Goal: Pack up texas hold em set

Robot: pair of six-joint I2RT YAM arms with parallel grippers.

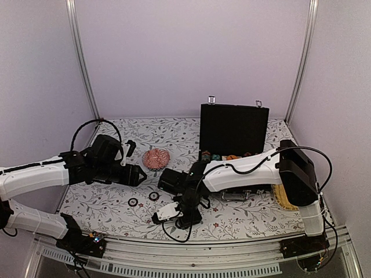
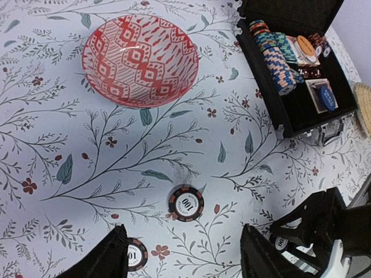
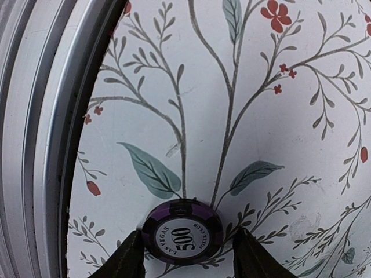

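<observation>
The black briefcase (image 1: pixel 234 130) stands open at the back right; in the left wrist view its tray (image 2: pixel 301 116) holds rows of chips (image 2: pixel 272 52) and an orange disc (image 2: pixel 305 45). Two black-and-white 100 chips (image 2: pixel 186 202) (image 2: pixel 137 253) lie on the cloth; they also show from above (image 1: pixel 153 196) (image 1: pixel 133 202). My left gripper (image 2: pixel 184 237) is open and empty above them. My right gripper (image 3: pixel 186 250) is low over the cloth near the front edge, its jaws open on either side of a purple 500 chip (image 3: pixel 182 230). The left finger touches the chip; the right finger stands slightly off it.
A pink patterned bowl (image 1: pixel 156 157) sits mid-table, left of the case. A yellow woven tray (image 1: pixel 284 197) lies at the right edge under the right arm. The table's metal front rail (image 3: pixel 40 145) runs close beside the right gripper.
</observation>
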